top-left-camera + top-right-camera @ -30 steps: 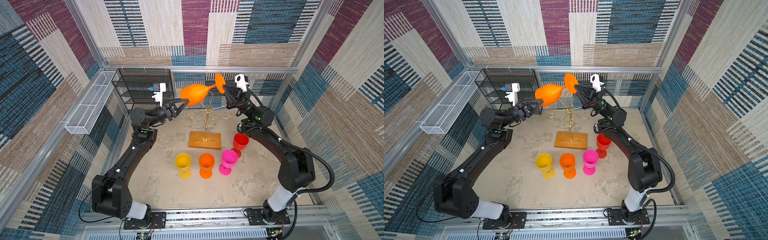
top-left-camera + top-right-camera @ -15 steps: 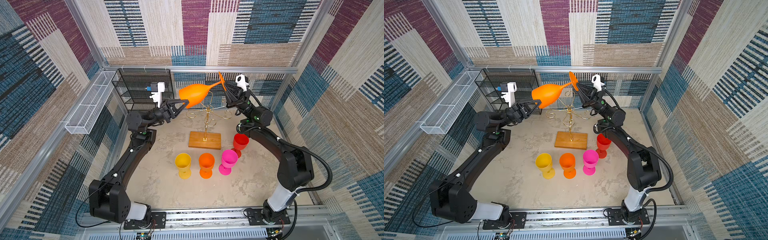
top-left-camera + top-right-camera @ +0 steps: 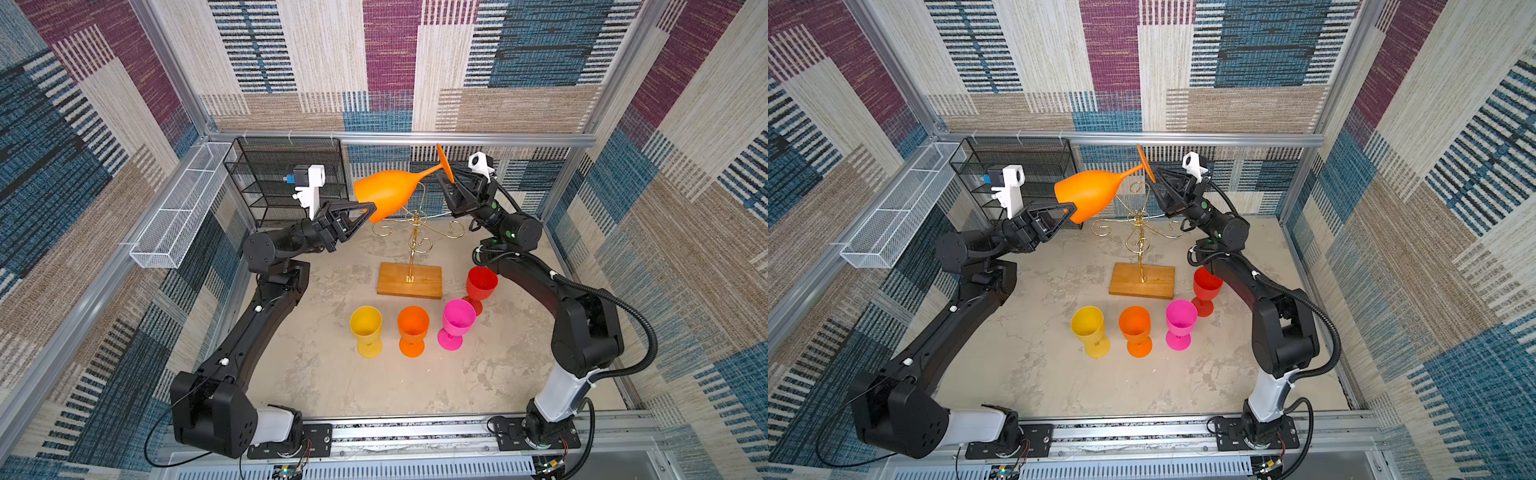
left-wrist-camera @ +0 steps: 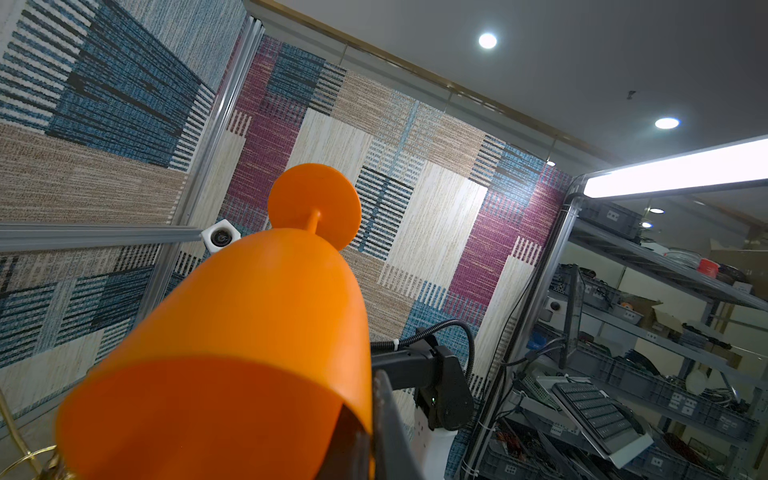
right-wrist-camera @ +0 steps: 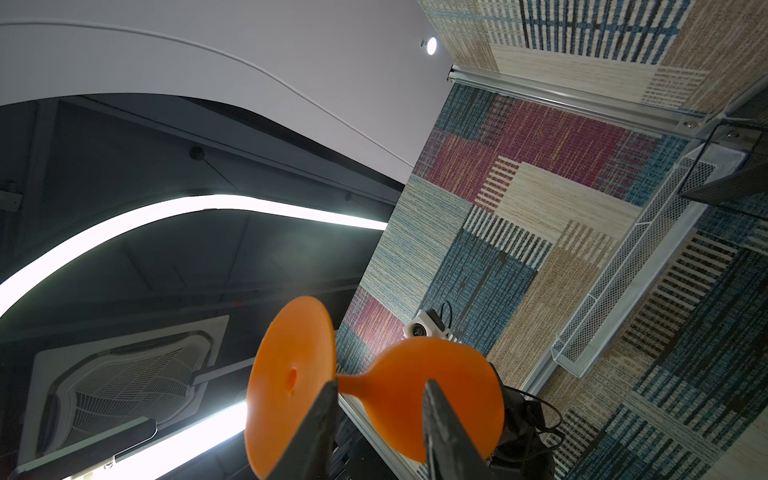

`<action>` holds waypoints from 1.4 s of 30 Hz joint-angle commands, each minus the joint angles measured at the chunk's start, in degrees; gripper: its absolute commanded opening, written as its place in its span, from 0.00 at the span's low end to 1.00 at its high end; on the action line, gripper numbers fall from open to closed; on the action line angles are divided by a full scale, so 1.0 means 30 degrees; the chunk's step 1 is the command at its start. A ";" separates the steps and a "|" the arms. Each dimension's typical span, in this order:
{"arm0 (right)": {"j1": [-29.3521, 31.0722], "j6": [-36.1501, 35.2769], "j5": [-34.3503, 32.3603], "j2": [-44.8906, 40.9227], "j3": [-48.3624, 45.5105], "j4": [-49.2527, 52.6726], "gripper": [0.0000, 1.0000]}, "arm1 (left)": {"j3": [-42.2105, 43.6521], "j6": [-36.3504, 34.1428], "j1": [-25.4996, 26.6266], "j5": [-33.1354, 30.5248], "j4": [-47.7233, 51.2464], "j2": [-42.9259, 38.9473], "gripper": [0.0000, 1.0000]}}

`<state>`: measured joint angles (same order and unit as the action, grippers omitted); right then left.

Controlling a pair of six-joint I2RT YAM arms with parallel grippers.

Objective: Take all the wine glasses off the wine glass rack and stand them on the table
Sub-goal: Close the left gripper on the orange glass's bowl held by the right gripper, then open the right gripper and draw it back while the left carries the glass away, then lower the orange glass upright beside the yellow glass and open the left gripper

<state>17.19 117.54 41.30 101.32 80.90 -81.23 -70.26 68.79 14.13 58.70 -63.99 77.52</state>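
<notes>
Left gripper (image 3: 369,209) is clamped on the wine glass (image 3: 388,189) rim, the glass lying sideways beyond its tips, clear above the wine glass rack (image 3: 411,243); right gripper (image 3: 448,182) stands parted astride the foot's edge. Removal looks done, set-down remains

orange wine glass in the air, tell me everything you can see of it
The wine glass is opaque, matte orange, plastic-looking: a tall rounded bowl, short thin stem, flat round foot. It lies nearly on its side in the air above the gold wine glass rack, seemingly clear of it, foot raised toward the back wall. The left gripper pinches the bowl's rim; the right gripper stands open around the foot's edge.
</notes>
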 commanded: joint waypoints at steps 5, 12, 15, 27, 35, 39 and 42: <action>-0.1195 -0.1217 0.1527 -0.2192 -0.1216 -0.4526 0.41 | -0.0436 -0.4310 0.0006 -0.0400 0.5732 -0.2302 0.00; -0.2926 -1.6328 0.2448 -0.8469 -0.2090 1.4026 0.41 | -0.3213 -1.3438 0.0000 -0.5783 2.1234 -0.5730 0.00; -0.2859 -2.5120 -0.2697 -1.0896 0.0336 2.4950 0.41 | -0.5010 -1.5393 -0.0007 -0.9506 2.6543 -0.6470 0.00; -0.2860 -3.1135 -1.1201 -1.4901 -0.0609 3.0588 0.46 | -0.9084 -1.7329 -0.0023 -1.9855 4.1137 -0.4780 0.00; -0.2889 -3.1674 -1.2083 -1.4562 -0.0784 3.1211 0.46 | -0.5896 -1.7365 0.0003 -1.7607 4.2601 -0.1788 0.00; -0.2894 -3.1628 -1.1892 -1.4320 -0.0769 3.1472 0.46 | -0.4915 -1.7475 0.0532 -1.6670 4.2529 0.0143 0.00; -0.2888 -3.1474 -1.1529 -1.4464 -0.0977 3.1191 0.46 | -0.4563 -1.7453 0.1270 -1.6782 4.1848 0.1203 0.00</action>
<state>8.49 23.31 6.22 58.30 78.26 13.32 -84.55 17.63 16.80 6.59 62.43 79.64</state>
